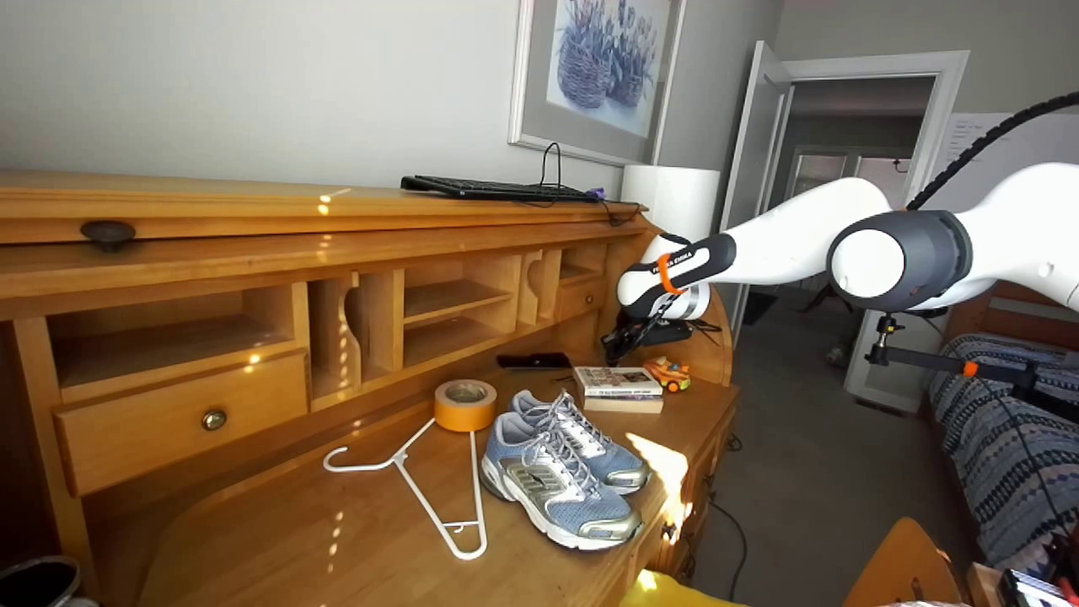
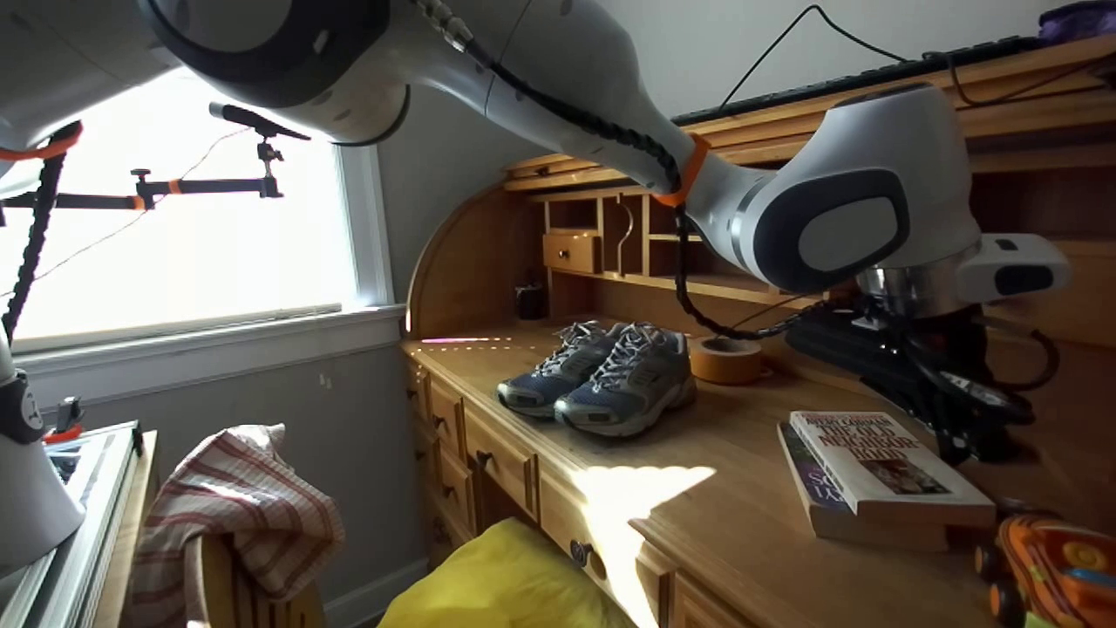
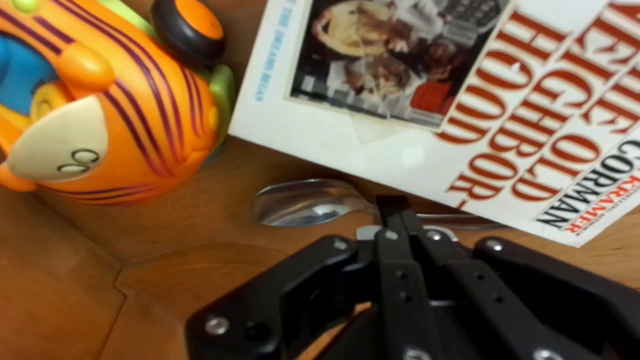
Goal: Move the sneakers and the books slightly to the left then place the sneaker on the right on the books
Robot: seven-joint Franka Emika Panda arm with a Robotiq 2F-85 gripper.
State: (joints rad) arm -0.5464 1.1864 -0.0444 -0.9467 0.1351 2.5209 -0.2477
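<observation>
Apparently, the shift of the books is in hand: the gripper hangs just behind the stack, its fingers pressed together with nothing between them; whether they touch it I cannot tell. The next move probably calls for a low, even sideways push that keeps the 2 loose paperbacks together. The sneakers stand side by side on the desk, left of the books in both exterior views, the placing not yet done. Glossy, flat covers promise little friction, and the upper book sits skewed across the lower. The sneakers combine bluish mesh, silvery panels and white laces. Nearby, a curved metal spoon and a rounded orange plastic toy car could hinder the push.
</observation>
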